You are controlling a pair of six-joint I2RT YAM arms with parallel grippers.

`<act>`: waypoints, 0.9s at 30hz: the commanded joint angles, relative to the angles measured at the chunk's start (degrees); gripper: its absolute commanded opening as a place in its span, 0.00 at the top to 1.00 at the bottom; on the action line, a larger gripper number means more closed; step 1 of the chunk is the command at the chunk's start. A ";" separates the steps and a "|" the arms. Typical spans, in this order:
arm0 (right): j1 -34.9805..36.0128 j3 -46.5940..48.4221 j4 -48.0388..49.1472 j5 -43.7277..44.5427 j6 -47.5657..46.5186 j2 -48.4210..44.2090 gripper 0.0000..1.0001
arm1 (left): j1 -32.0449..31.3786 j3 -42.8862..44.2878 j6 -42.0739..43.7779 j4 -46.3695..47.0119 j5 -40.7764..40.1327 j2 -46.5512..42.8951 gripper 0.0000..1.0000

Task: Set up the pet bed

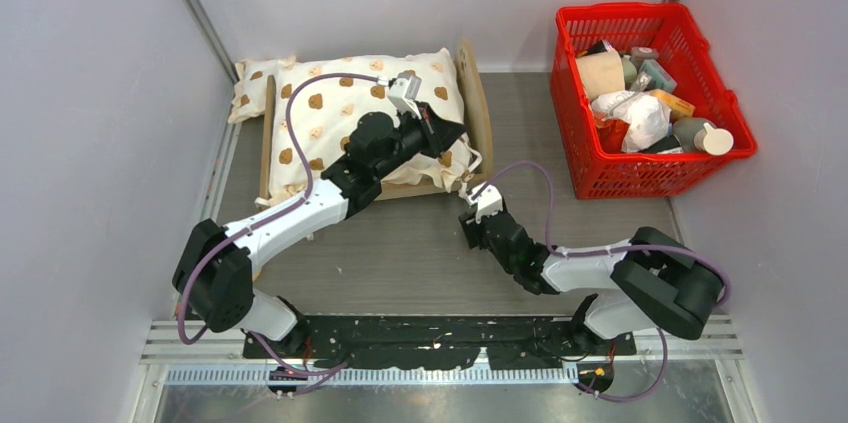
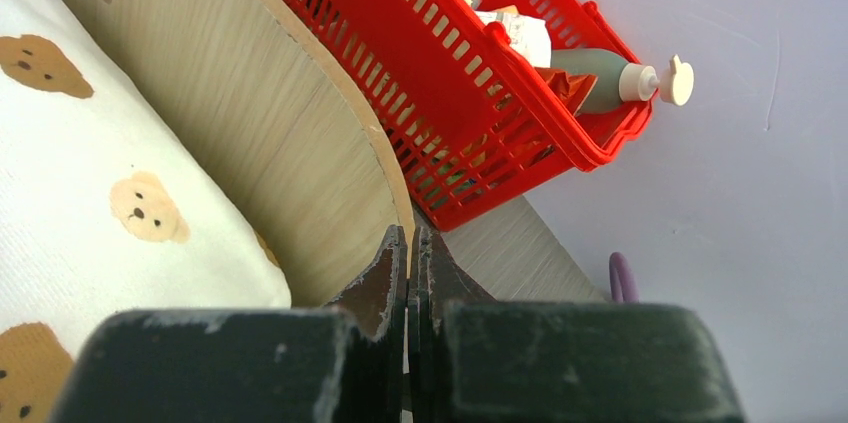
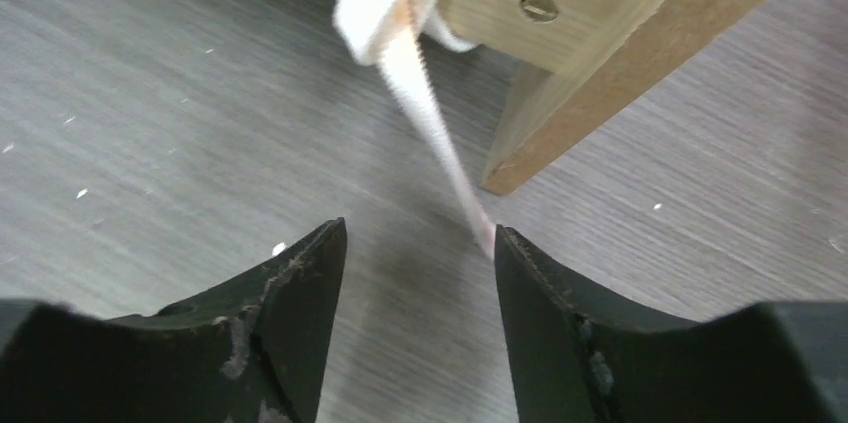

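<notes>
The pet bed, with a bear-print cushion on top, stands left of the red basket, headboard toward it. The left gripper, fingers pressed together, hangs over the cushion's basket-side edge. The right gripper, spread and holding nothing, sits nearer than the basket and to its left, with a white strap dangling by one fingertip.

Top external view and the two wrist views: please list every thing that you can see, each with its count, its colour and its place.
pet bed: one, light wood, far left on the table
cushion: one, cream with brown bears, lying in the bed
small pillow: apparently one, same print, at the bed's left end
ribbon: one, white, hanging at the bed's near right leg
basket: one, red, far right, full of mixed items
bottle: one, grey-green with cream cap, in the basket
table: one, grey wood grain
left gripper: shut, over the cushion by the headboard
right gripper: open, by the ribbon's end
</notes>
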 commanded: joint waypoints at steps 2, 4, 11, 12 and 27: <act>-0.32 2.79 7.25 9.67 -3.15 4.18 0.52 | -0.14 -0.59 -0.29 3.64 -0.20 -0.85 1.00; -0.33 3.33 5.61 13.33 -0.99 4.45 0.86 | -0.14 -0.92 -0.07 3.76 -1.26 -1.22 1.00; -0.41 2.88 -13.85 18.49 21.00 -2.21 0.95 | -0.14 0.87 3.96 -0.25 -10.66 -2.64 1.00; -0.44 3.09 -15.26 18.62 23.16 -2.85 0.95 | -0.14 1.60 4.66 -0.82 -11.89 -2.90 1.00; -3.53 4.39 -23.12 18.18 40.21 2.45 0.95 | -0.14 3.84 8.64 -1.58 -14.22 -10.40 1.00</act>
